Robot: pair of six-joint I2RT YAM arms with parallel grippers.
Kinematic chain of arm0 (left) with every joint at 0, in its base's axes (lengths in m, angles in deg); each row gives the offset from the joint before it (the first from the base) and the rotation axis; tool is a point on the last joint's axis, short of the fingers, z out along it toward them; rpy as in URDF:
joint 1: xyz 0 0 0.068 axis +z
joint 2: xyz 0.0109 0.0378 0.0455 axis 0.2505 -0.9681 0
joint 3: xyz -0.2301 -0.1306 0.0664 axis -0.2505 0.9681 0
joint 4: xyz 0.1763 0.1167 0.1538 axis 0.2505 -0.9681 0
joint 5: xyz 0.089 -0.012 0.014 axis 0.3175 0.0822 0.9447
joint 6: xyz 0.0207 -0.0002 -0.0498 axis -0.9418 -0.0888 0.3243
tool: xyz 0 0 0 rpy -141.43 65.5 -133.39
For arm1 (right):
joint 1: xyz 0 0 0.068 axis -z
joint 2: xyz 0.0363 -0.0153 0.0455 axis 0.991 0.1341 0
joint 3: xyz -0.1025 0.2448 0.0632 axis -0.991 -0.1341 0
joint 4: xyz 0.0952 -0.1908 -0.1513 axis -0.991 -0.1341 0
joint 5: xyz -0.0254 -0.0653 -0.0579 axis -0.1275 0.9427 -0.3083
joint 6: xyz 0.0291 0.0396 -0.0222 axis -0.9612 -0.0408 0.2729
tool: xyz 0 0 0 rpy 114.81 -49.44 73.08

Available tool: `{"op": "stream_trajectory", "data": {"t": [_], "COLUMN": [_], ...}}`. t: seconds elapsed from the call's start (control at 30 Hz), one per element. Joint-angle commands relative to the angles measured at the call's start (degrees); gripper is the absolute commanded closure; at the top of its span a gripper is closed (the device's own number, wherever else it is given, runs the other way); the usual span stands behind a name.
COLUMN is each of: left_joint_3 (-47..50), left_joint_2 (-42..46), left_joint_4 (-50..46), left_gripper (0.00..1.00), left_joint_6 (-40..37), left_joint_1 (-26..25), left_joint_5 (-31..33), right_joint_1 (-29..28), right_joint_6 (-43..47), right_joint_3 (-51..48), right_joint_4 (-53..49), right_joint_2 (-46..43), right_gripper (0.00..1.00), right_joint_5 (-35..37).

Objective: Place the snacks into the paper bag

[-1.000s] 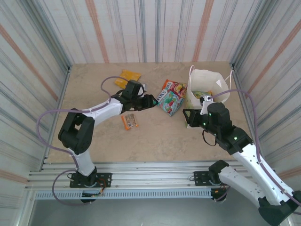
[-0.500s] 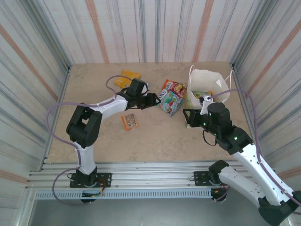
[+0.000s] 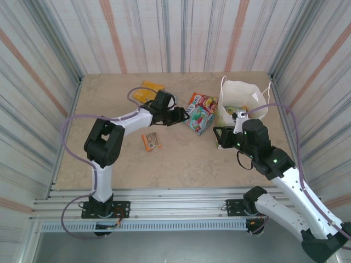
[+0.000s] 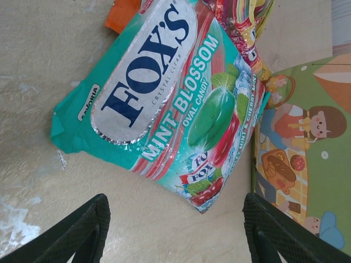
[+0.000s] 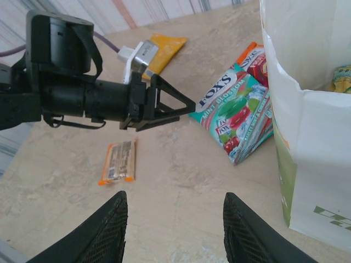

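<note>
Snacks are lying spread over the tabletop (image 3: 181,159). The Fox's bag (image 4: 164,93) is resting flat just left of the paper bag (image 3: 249,90), with a red-green packet (image 3: 204,101) showing at its far edge. 1 orange-yellow packet is sitting near the far edge, and a small orange bar (image 5: 118,161) is lying alone, nearer the arms. 1 yellow-green packet (image 3: 236,111) is already sitting inside the paper bag, which is standing upright at the far right. The left gripper (image 4: 175,235) is hovering just short of the Fox's bag, jaws spread wide and holding nothing. The right gripper (image 5: 174,230) is hanging over bare tabletop beside the paper bag, jaws apart and empty.
</note>
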Motion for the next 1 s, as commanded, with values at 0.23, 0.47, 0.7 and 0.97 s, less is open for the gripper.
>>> {"op": "stream_trajectory", "data": {"t": [0.23, 0.47, 0.7, 0.97], "left_joint_3": [-3.74, -9.51, -18.33, -24.52], "left_joint_2": [-2.63, -4.18, -11.97, -17.77], "left_joint_4": [-4.62, -8.69, -12.33, -15.23], "left_gripper": [0.31, 0.30, 0.25, 0.27], "left_joint_6": [-3.88, -11.55, -18.63, -20.87], "left_joint_1": [0.64, 1.96, 1.88, 1.35], "left_joint_5": [1.95, 2.35, 0.29, 0.29], "right_joint_1": [-0.07, -0.07, -0.08, -0.16], "right_joint_6": [2.41, 3.66, 3.97, 3.71], "right_joint_3": [2.27, 2.54, 2.81, 2.54], "right_joint_4": [-1.54, -1.91, -2.41, -3.13], "right_joint_2": [-0.73, -0.84, -0.31, -1.50], "right_gripper": [0.52, 0.51, 0.51, 0.51], "right_joint_5": [0.50, -2.45, -5.21, -5.62]}}
